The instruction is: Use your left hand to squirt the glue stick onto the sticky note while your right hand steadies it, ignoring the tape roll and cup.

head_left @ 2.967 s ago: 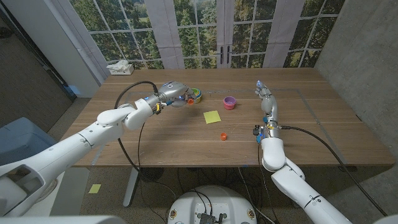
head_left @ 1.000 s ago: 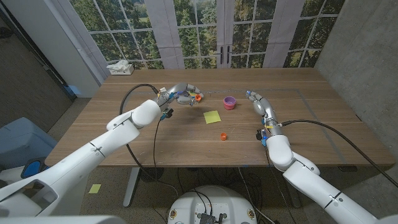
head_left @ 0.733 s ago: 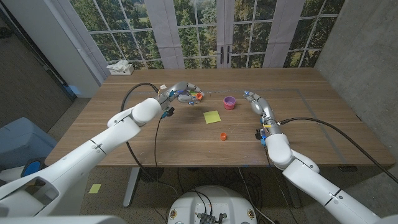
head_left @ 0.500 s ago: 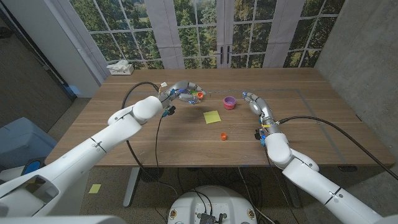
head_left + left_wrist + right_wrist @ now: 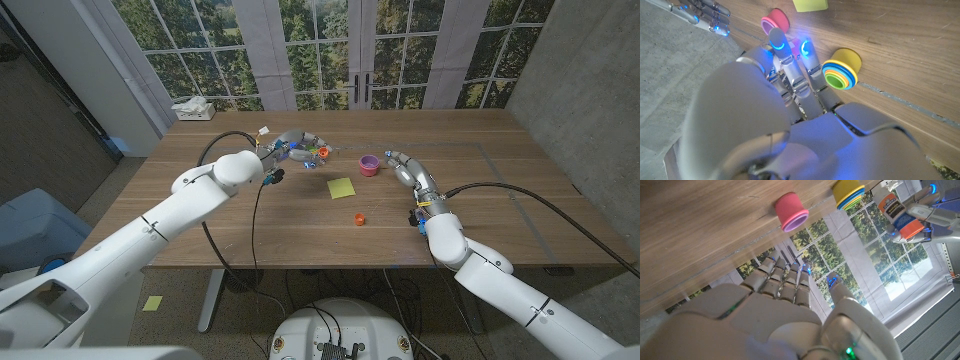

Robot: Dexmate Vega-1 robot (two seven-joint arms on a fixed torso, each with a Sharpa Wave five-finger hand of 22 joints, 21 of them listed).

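Half-hidden glue stick (image 5: 896,211) — left robot hand (image 5: 297,149)

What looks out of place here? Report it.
The small orange cap lies loose on the wooden table, near the yellow sticky note, apart from the white glue bottle the left hand holds.

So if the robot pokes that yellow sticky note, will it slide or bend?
The sticky note looks like a thin paper square lying flat on the table, so it is probably very light and floppy. A poke would likely slide or curl it, unless its sticky strip holds.
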